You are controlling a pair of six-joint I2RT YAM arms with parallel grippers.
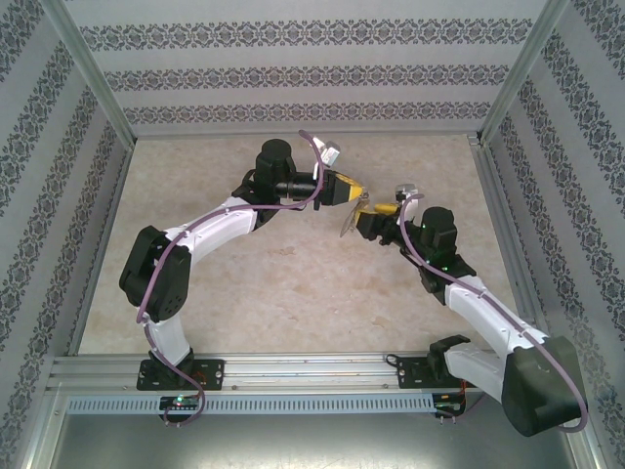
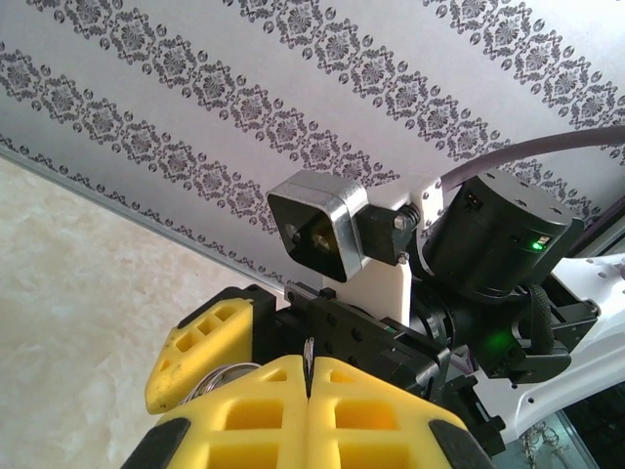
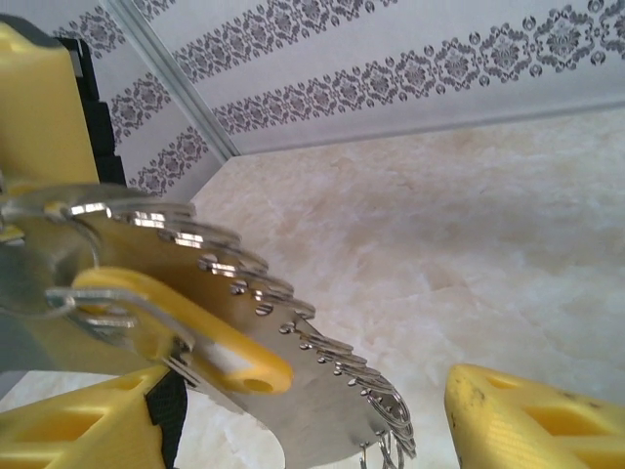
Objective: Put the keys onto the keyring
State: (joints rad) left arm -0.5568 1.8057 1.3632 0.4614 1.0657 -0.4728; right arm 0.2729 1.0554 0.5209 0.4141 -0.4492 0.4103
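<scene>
Most of keyring (image 2: 223,376) behind left fingers (image 2: 283,391); key (image 3: 210,347) and chain (image 3: 381,405) blurred, chain's end past the bottom edge.

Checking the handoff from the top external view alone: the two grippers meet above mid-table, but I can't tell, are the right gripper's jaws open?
Observer: Yes. The right wrist view has the right gripper open, fingers wide apart, the yellow-headed key in the gap.
Operator: And the left?
Observer: The left wrist view shows the left gripper shut on a thin metal edge, apparently the keyring.
Operator: The chain?
Observer: The chain of little rings droops past the key toward the right gripper's far finger.
</scene>
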